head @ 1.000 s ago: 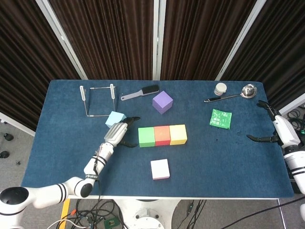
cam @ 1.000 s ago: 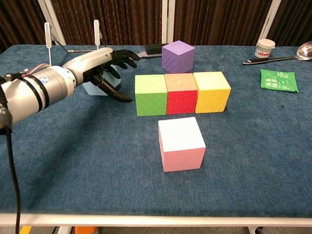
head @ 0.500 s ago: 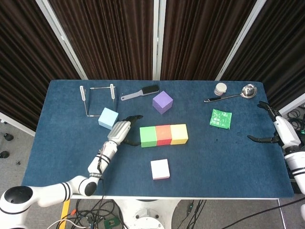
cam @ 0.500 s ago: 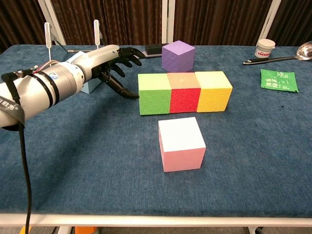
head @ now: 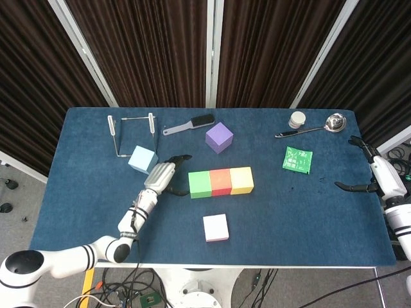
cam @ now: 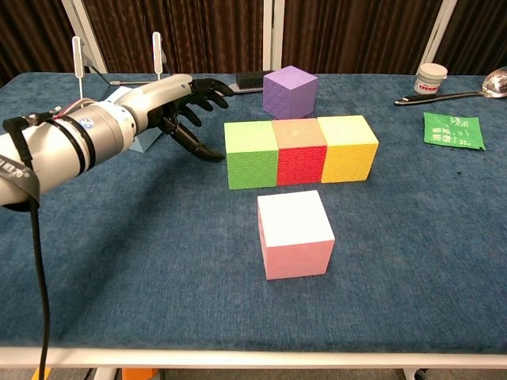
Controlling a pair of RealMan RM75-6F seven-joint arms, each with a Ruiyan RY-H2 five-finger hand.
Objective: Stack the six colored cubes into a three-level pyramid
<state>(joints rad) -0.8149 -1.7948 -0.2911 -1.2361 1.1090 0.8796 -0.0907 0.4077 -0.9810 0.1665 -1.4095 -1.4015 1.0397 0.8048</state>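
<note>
A green cube, a red cube and a yellow cube stand side by side in a row. In front of them sits a pink cube. Behind the row is a purple cube. A light blue cube lies left, mostly hidden behind my arm in the chest view. My left hand is open, fingers spread, just left of the green cube. My right hand is open at the table's right edge.
A wire rack stands at the back left, with a brush beside it. A white jar, a ladle and a green packet lie at the right.
My left hand moved right and nudged the green, red and yellow row slightly to the right. It uncovered the light blue cube, which now lies further left.
</note>
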